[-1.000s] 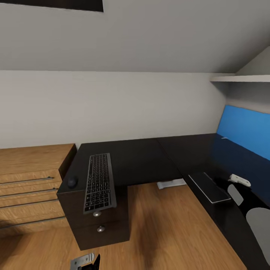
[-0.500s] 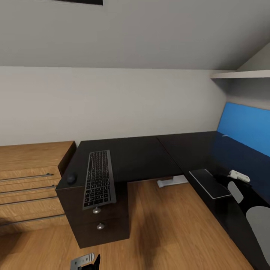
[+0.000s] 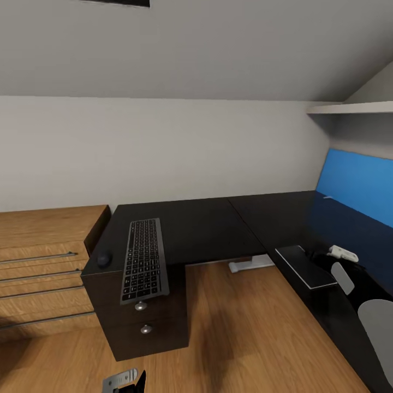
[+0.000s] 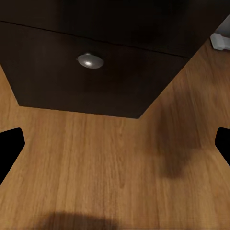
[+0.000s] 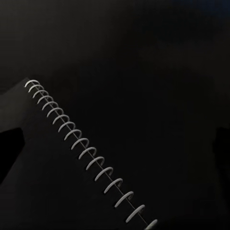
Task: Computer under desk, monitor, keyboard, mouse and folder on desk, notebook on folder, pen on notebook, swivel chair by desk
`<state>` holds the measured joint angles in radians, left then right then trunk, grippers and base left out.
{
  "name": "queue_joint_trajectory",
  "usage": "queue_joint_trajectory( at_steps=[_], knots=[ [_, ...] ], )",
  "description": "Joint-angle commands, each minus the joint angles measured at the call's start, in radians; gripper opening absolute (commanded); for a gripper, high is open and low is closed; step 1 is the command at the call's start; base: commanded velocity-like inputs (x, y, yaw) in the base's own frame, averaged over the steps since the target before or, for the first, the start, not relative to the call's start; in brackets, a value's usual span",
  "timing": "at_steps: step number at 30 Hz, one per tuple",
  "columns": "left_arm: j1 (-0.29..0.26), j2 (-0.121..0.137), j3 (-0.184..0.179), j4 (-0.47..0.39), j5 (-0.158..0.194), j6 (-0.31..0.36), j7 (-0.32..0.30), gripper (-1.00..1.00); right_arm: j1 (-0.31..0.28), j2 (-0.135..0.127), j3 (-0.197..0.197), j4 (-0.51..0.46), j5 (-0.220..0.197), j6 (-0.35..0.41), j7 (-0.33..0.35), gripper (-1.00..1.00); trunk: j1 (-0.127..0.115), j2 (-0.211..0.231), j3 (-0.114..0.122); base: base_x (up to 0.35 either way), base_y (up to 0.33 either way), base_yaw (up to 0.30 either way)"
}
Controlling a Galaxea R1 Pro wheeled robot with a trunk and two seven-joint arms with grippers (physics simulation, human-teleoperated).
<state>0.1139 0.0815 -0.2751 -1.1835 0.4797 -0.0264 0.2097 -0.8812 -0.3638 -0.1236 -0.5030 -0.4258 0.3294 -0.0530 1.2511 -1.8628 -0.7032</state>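
Beside the notebook (image 3: 304, 266), right gripper (image 3: 327, 252) now nearer.

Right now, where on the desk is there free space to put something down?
The desk is bare between the keyboard and the notebook, and back to the wall. It is crowded at the mouse end and around the right gripper by the notebook.

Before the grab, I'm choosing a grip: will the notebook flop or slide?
The notebook looks thin and flat, so it probably sags if lifted by one edge. Its wire spiral suggests covers that may swing open. Lying flush on the glossy desk, it would likely slide when pushed rather than tip.
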Motion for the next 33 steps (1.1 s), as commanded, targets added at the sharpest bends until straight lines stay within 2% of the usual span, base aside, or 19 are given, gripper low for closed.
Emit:
queue_joint_trajectory(
  at_steps=[1,18,23,33],
  knots=[
    [0.000,0.001,-0.004,0.001,0.010,-0.003,0.008,1.00,0.001,0.001,-0.001,0.078,-0.025,0.009,-0.006,1.00,0.000,0.000,-0.001,0.000,0.000,0.000],
    [0.000,0.001,-0.006,0.024,0.007,-0.003,0.008,1.00,0.001,0.002,-0.001,0.078,-0.025,0.010,-0.005,1.00,0.000,0.000,-0.001,-0.052,0.035,0.000],
    [0.000,0.001,-0.006,0.024,0.007,-0.003,0.008,1.00,0.001,0.002,0.000,0.079,-0.025,0.011,-0.005,1.00,-0.019,0.035,0.015,-0.007,0.005,0.000],
    [0.000,0.001,-0.006,0.024,0.007,-0.003,0.008,1.00,0.001,0.002,0.001,0.079,-0.025,0.011,-0.006,1.00,-0.019,0.035,0.015,0.000,0.000,0.000]
  ],
)
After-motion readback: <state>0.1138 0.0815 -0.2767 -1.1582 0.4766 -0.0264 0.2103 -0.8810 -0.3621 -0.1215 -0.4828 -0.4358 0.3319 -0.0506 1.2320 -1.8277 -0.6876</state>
